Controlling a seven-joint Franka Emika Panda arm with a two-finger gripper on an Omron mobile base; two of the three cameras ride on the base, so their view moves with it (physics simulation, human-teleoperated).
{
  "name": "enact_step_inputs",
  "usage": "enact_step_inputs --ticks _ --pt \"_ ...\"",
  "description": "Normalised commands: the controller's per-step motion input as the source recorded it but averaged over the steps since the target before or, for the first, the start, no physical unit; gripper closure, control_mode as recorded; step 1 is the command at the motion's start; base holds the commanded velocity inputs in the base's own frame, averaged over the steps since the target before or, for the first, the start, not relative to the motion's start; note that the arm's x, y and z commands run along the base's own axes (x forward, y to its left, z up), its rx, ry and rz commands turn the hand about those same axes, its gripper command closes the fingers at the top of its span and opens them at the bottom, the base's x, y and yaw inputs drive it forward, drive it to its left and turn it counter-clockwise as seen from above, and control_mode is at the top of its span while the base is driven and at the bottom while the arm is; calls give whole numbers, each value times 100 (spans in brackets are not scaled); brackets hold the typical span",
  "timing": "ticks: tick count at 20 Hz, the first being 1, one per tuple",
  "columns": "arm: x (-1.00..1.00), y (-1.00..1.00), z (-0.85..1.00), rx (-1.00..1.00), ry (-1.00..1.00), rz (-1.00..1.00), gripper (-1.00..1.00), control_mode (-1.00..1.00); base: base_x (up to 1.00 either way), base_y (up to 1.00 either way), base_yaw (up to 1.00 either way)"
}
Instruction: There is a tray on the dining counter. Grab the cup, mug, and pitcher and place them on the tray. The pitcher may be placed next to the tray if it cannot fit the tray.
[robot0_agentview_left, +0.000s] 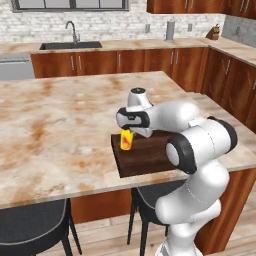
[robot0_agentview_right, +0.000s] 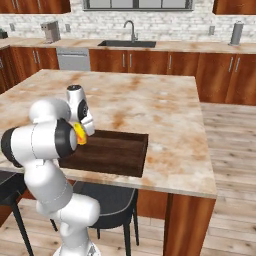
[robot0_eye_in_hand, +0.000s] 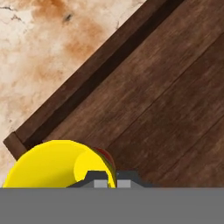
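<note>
Over the near end of the dining counter (robot0_agentview_left: 60, 120), left base view: the gripper (robot0_agentview_left: 128, 134) is closed on the yellow cup (robot0_agentview_left: 126, 140), which hangs at the left end of the dark wooden tray (robot0_agentview_left: 150, 159); from this angle I cannot tell whether the cup's base touches the tray floor or sits just above it. The tray is otherwise bare where the arm does not hide it. No mug on the counter top here; a tall grey cylinder (robot0_agentview_left: 170, 30) stands on the far back counter, possibly the pitcher, too small to confirm. Right base view: the cup (robot0_agentview_right: 80, 133) shows as a yellow patch between the hand and the forearm, at the tray's (robot0_agentview_right: 117, 152) end nearest the arm; the rest of the tray floor is bare. The same grey cylinder (robot0_agentview_right: 236, 33) stands on the back counter, right of the sink (robot0_agentview_right: 125, 43). Hand view: the cup (robot0_eye_in_hand: 52, 166) sits directly at the fingertips (robot0_eye_in_hand: 101, 180), over the tray's planks and close to its corner rim (robot0_eye_in_hand: 83, 83), with marble beyond. Judgement: first of three items is being delivered, release not yet made; mug and pitcher are left to fetch, so the task is roughly a third along at best.
</note>
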Motion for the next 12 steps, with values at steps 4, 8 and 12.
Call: enact_step_inputs --ticks 4,8,12 --pt "28 3 -15 0 0 0 100 -100 0 0 0" --pt "31 1 -13 0 0 0 100 -100 0 0 0" --pt "31 0 -9 0 1 0 100 -100 0 0 0"
